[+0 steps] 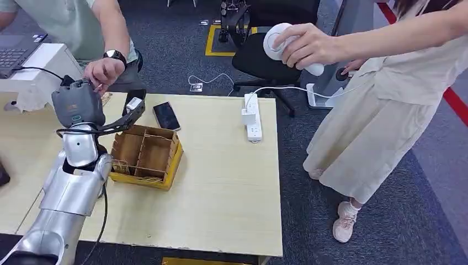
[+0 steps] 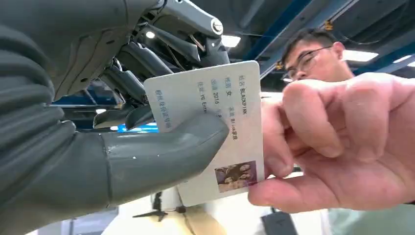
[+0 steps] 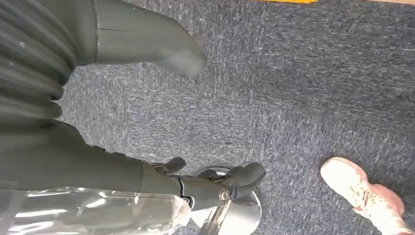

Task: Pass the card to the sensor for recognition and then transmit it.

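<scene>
Just one card (image 2: 210,122), two hands.

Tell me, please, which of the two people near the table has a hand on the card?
The seated person wearing a wristwatch: their hand pinches the card that the left hand holds. The standing person holds a white device instead.

The card (image 2: 215,132) in the left wrist view is carrying the readable print; "BLACKPINK" is standing in Latin capitals along one line; "2016" is showing on another line; "Blink" is appearing on a third; the Chinese characters beside them are small but partly readable; "YG" is showing on a fourth line.
</scene>
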